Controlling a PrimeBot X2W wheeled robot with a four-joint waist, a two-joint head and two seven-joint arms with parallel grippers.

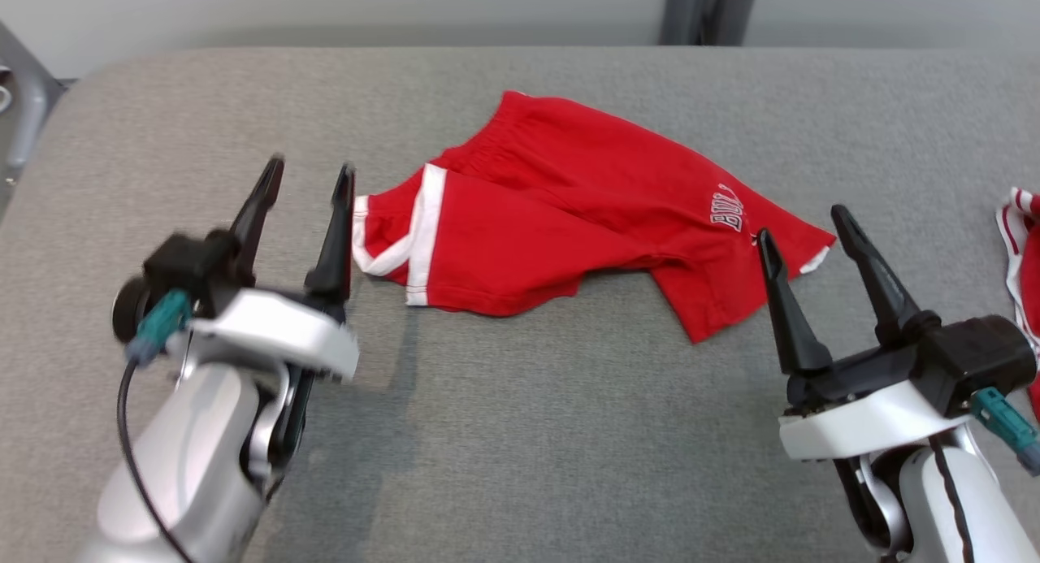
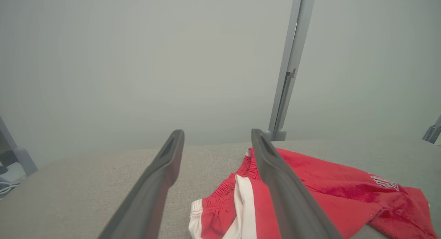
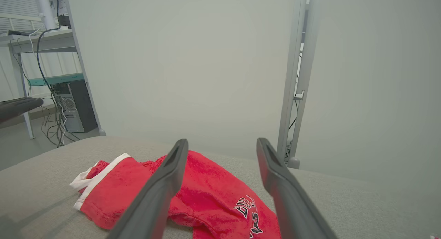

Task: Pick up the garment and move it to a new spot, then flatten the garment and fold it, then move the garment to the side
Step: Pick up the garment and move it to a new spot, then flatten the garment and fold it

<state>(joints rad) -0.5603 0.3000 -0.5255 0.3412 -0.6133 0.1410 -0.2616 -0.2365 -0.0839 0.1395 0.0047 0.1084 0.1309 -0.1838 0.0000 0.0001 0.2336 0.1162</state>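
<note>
The garment (image 1: 569,214) is a pair of red shorts with white trim and a printed logo, lying loosely folded on the grey table (image 1: 520,433). My left gripper (image 1: 310,171) hovers just left of the shorts' white-trimmed end, open and holding nothing. In the left wrist view the garment (image 2: 327,190) lies to the right of and behind the fingers (image 2: 151,187). My right gripper (image 1: 806,226) stands open at the shorts' right leg hem, empty. The right wrist view shows the garment (image 3: 206,194) below and between its fingers (image 3: 286,197).
Another red and white cloth (image 1: 1022,246) lies at the table's right edge. A grey post (image 2: 289,66) rises behind the table's far edge against a pale wall. Past the left side stands a desk with a computer tower (image 3: 74,104) and cables.
</note>
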